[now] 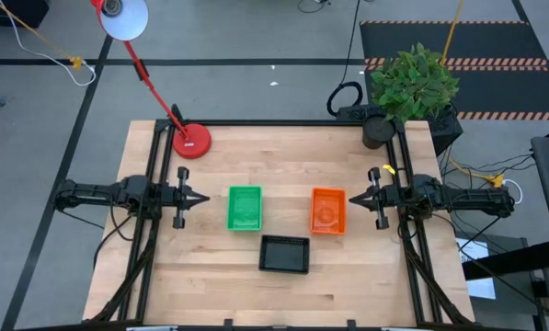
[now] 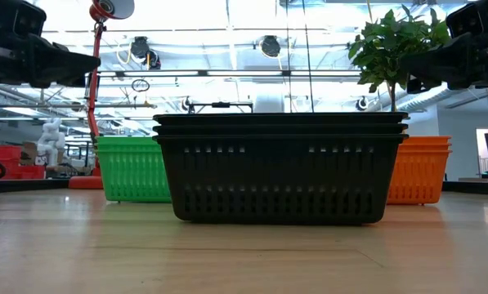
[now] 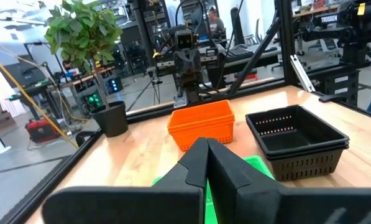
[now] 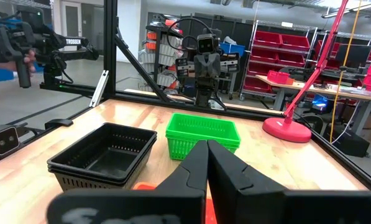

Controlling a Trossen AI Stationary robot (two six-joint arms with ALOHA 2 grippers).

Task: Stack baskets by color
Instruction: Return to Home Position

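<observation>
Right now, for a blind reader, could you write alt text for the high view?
Three basket stacks on a wooden table: green stack left, orange stack right, black stack lower between. Left gripper and right gripper, both shut, flank them.

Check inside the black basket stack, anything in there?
Nothing lies in the top black basket; its bare floor shows from above. The low view shows three nested rims; the two lower baskets' insides are covered by the top one.

green basket stack left, orange basket stack right, black basket stack nearer front, all upright
</observation>
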